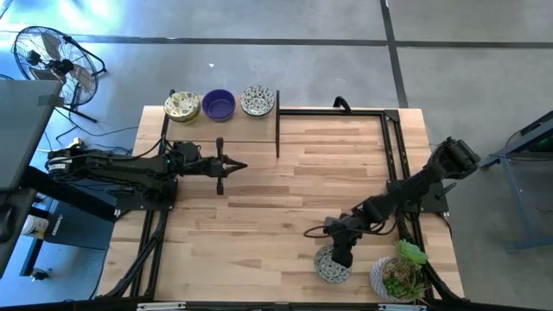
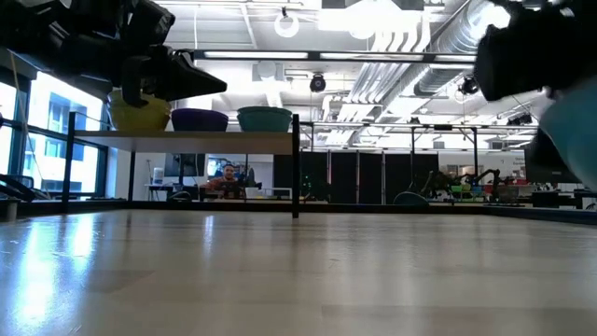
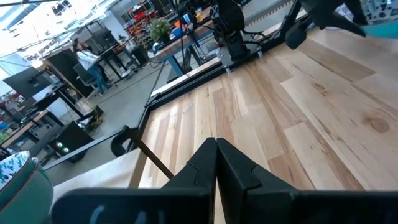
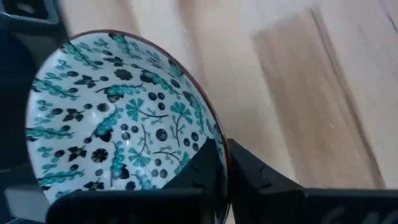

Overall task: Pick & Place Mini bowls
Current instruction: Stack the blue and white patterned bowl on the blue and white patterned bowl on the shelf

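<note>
**Rim grip on a patterned mini bowl at the near edge**

While the right end effector (image 1: 339, 256) sits over a patterned bowl (image 1: 332, 264) near the front of the surface (image 1: 285, 199), we see in the right wrist view that its fingers (image 4: 205, 163) straddle the bowl's rim, one inside the floral well and one outside, drawn narrow onto the thin wall. We judge it pinched on the rim, though we cannot tell whether the bowl is off the wood or resting on it. Just beside it stands a white pot with a green plant (image 1: 399, 275).

Three more mini bowls wait on a raised shelf (image 1: 220, 130) at the far left corner: a yellowish patterned bowl (image 1: 182, 105), a purple bowl (image 1: 219, 104) and a grey-green floral bowl (image 1: 257, 100), set in a row and nearly touching. The left end effector (image 1: 232, 168) hovers above the surface just in front of that shelf, fingers pressed together and holding nothing.

As for handling, we take these bowls to be glazed ceramic: stiff, light for the arm, slick under the pads and liable to chip if dropped or knocked. The rim is the only sensible hold, since the body is about as wide as the fingers open. A one-sided rim pinch lets the bowl tilt, so we would carry it low and slowly, and keep clear of the plant pot.
</note>
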